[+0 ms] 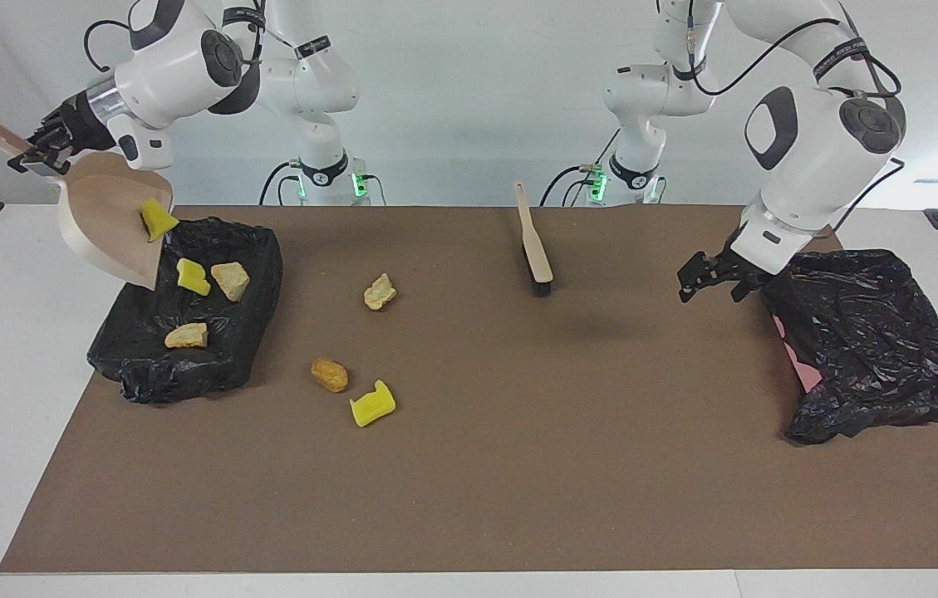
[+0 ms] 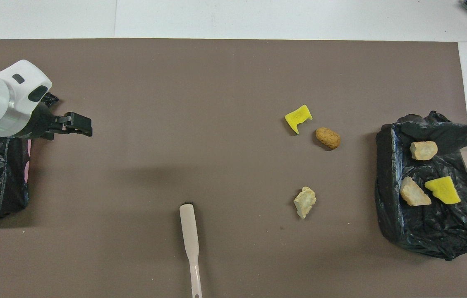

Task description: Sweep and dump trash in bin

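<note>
My right gripper is shut on the handle of the beige dustpan, which is tilted steeply over the black-lined bin. A yellow sponge chunk sits at the pan's lower lip. In the bin lie another yellow chunk and two tan lumps. Three bits of trash lie on the brown mat: a pale tan lump, a golden-brown lump and a yellow chunk. My left gripper hangs open and empty over the mat.
The beige brush lies on the mat's middle, near the robots. A second black bag with a pink patch lies at the left arm's end, beside the left gripper. The brown mat covers most of the white table.
</note>
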You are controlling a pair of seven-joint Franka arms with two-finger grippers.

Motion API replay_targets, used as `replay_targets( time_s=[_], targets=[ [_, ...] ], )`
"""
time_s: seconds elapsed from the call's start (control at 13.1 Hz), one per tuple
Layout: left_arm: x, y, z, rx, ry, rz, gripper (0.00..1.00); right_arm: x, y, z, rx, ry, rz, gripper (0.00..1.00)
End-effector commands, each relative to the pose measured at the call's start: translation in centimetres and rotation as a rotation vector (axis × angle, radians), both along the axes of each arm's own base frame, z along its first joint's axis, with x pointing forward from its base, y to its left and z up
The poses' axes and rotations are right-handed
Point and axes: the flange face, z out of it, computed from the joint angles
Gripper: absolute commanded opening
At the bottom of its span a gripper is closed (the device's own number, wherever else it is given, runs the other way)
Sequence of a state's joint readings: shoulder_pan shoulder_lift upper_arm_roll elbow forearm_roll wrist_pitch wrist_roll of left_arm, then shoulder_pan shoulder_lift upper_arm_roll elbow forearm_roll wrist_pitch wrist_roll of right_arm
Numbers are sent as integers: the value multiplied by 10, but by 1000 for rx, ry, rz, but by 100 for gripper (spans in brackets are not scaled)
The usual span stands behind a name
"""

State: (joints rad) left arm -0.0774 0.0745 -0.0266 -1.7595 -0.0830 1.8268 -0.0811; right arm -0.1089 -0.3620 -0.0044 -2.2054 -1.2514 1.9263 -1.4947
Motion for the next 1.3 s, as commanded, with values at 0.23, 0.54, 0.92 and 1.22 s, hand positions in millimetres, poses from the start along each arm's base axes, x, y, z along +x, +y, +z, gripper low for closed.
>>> replay_targets(
  time_s=[0.23,0.54,0.92,1.22],
  targets=[
    [-21,14,54,59,-26,-77,100,11,-21,-24,126,79,72,0],
    [-31,35,72,63,-18,-73,100,6,-8,-19,86,-74,-88,0],
    [-33,29,104,106,4,-96,100,6,15,-3,50,-225,-201,0],
    [-35,34,102,98,5,-124,100,35,62,12,175,-269,-283,0]
  ],
)
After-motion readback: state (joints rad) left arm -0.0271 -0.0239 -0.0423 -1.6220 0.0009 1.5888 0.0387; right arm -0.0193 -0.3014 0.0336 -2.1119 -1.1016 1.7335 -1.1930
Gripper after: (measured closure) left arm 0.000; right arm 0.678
